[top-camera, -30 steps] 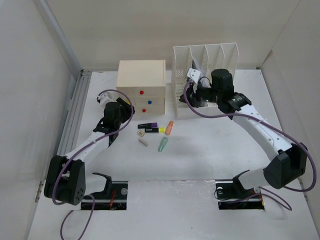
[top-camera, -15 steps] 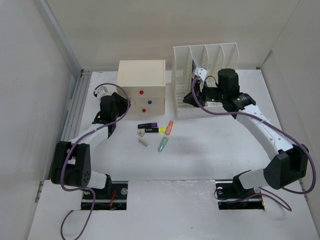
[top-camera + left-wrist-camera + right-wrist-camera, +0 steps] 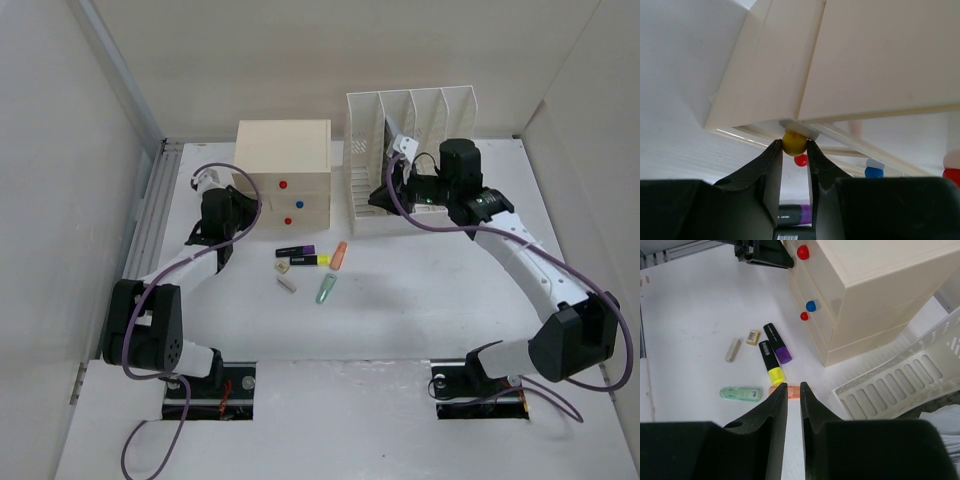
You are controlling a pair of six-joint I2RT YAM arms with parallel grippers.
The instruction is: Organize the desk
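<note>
The desk is a white tabletop. A cream drawer box stands at its back, with a yellow knob, red knobs and a blue knob. My left gripper is at the box's left front and is shut on the yellow knob. My right gripper hovers in front of the white file rack. Its jaws stand almost together with nothing between them, to the right of an orange highlighter.
In front of the box lie a purple highlighter, a yellow highlighter, the orange highlighter, a green highlighter, a beige stick and a small eraser. Pale walls surround the desk.
My left gripper has moved backward to the box's front corner and now grips the yellow knob. My right gripper has shifted a little to the right, along the rack's front.
</note>
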